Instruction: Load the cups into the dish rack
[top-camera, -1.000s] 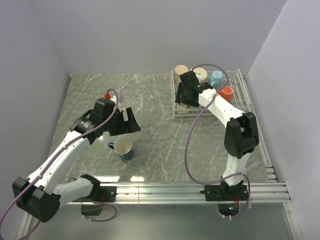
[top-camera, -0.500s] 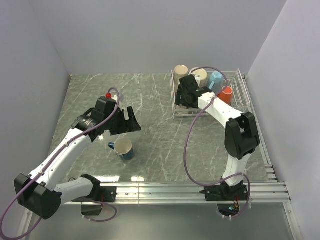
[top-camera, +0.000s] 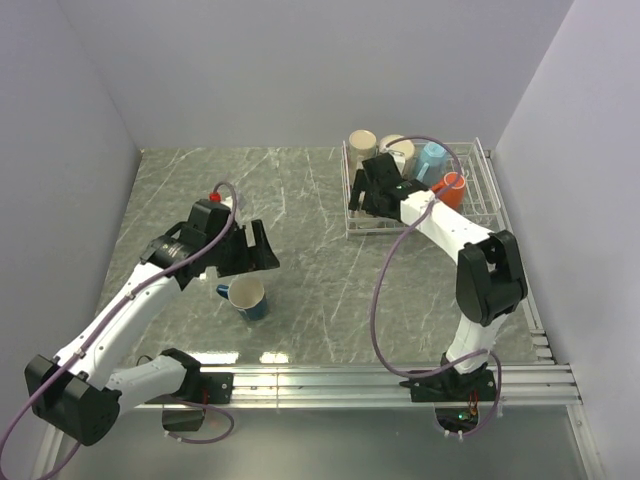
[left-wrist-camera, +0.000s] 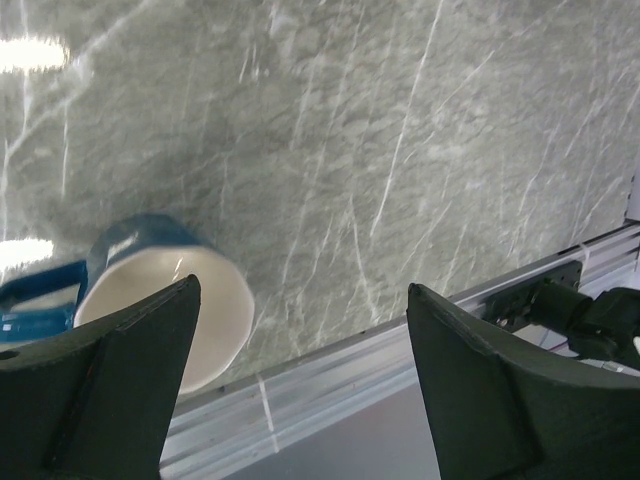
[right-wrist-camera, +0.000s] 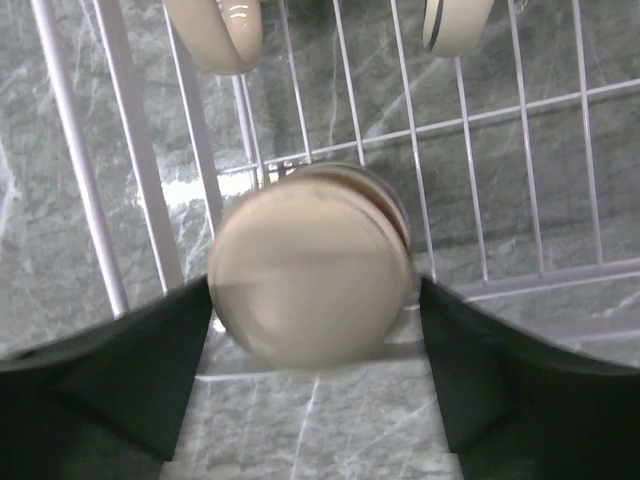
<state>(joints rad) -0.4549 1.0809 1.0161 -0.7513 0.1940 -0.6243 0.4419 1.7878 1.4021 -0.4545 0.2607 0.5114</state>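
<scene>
Jaws of left tool (left-wrist-camera: 300, 290) wide, empty; right tool (right-wrist-camera: 316, 290) straddles small mug (right-wrist-camera: 305, 255) in dish rack (right-wrist-camera: 137, 150), grip unclear.

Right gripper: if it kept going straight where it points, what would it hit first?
Probably the pale bottom of an upturned mug in the dish rack, centred before the right gripper; blur hides how near.

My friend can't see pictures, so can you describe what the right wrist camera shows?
A round, pale mug, blurred, fills the gap between the right gripper's two dark fingers, over the white wire dish rack; whether they grip it is unclear. Two pale mug handles poke in at the top.
</scene>
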